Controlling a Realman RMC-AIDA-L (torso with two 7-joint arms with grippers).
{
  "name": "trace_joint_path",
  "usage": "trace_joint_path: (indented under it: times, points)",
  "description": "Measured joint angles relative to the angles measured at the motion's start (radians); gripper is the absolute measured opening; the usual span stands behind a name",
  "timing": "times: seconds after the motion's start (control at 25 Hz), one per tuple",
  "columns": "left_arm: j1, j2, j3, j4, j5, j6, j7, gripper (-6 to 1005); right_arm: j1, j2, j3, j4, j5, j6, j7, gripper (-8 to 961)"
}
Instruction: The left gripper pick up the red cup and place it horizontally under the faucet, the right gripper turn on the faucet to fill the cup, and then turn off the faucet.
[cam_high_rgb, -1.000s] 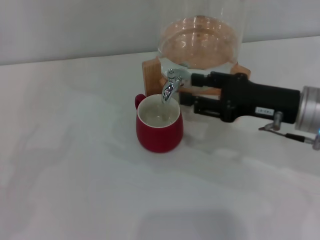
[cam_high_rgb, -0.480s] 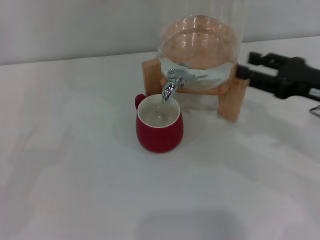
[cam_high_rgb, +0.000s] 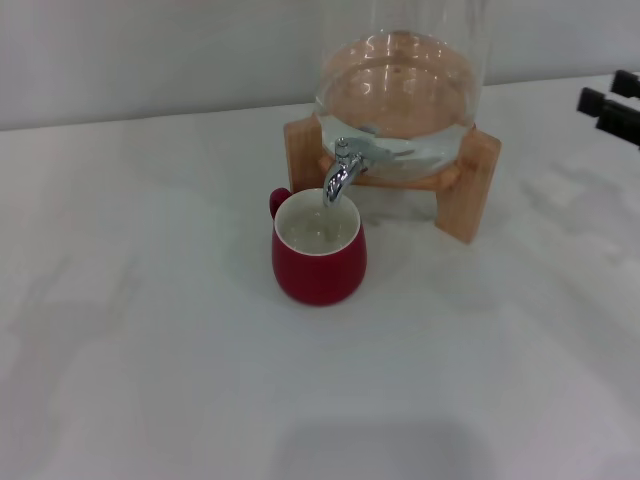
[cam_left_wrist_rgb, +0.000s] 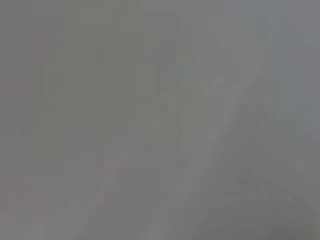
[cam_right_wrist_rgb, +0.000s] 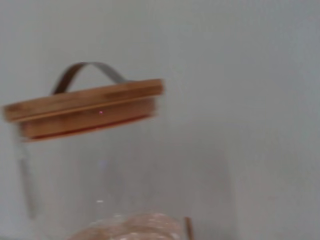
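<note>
You are looking at a staged test bench, more a lab mock-up of a kitchen corner than a lived-in kitchen. The plain white counter runs back to a bare pale grey wall with no tiles, sockets or cupboards. On it you see only a clear glass drink dispenser resting in a light wooden stand, with a small chrome faucet at its front, and a squat dark-red ceramic cup under the spout. From the right wrist view you see the dispenser's round wooden lid with a metal strap handle against the same blank wall.
</note>
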Motion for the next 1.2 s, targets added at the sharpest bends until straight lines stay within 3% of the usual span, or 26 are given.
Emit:
trace_joint_path:
  times: [1.2]
  points:
    - [0.002, 0.002, -0.004, 0.0, -0.007, 0.009, 0.004, 725, 0.004, 0.0, 0.129, -0.036, -0.001, -0.064, -0.004, 632]
